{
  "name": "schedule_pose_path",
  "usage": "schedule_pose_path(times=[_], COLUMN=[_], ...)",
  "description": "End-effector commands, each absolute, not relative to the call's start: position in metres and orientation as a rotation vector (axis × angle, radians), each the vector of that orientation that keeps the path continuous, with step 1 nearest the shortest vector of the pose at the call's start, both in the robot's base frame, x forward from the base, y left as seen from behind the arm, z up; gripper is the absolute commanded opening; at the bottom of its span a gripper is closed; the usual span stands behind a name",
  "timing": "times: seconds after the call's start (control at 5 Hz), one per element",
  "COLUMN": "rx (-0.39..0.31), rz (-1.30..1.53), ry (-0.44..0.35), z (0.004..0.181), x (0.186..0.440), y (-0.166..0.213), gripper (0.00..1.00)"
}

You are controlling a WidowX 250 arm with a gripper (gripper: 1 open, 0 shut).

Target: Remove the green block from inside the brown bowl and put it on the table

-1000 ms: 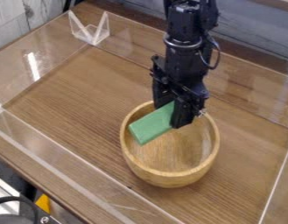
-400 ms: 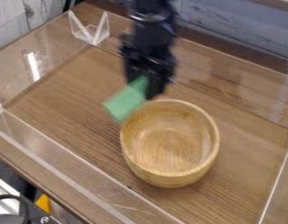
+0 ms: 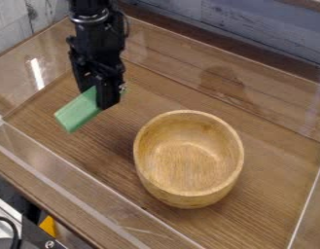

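The green block (image 3: 79,111) hangs tilted just above the table (image 3: 201,68), left of the brown bowl (image 3: 189,158). My black gripper (image 3: 101,94) points straight down and is shut on the block's upper right end. The block is well clear of the bowl's rim. The bowl stands empty at the middle right of the table, its light wooden inside fully in view.
Low clear acrylic walls (image 3: 46,63) run around the table's edges, with one close to the block on the left. A clear folded acrylic piece (image 3: 90,24) stands at the back left, partly behind the arm.
The gripper has carried the green block up out of the bowl and to the left across the table. The bowl has stayed where it was and is now empty.
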State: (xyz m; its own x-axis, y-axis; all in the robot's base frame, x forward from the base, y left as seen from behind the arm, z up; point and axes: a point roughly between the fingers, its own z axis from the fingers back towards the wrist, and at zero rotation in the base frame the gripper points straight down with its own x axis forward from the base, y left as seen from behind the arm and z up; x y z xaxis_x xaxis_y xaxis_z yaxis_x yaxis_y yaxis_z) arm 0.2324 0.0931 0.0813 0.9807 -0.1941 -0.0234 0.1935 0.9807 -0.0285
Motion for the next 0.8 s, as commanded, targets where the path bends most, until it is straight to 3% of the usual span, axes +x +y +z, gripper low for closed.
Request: schedule_pose_path(times=[0.0,0.6], rx=[-0.003,0.02], rz=[-0.244,-0.337], ry=[-0.007,-0.027], z=[0.073,0.045], x=[0.239,0.248], y=[0.088,0.083], gripper=[0.0,0.0])
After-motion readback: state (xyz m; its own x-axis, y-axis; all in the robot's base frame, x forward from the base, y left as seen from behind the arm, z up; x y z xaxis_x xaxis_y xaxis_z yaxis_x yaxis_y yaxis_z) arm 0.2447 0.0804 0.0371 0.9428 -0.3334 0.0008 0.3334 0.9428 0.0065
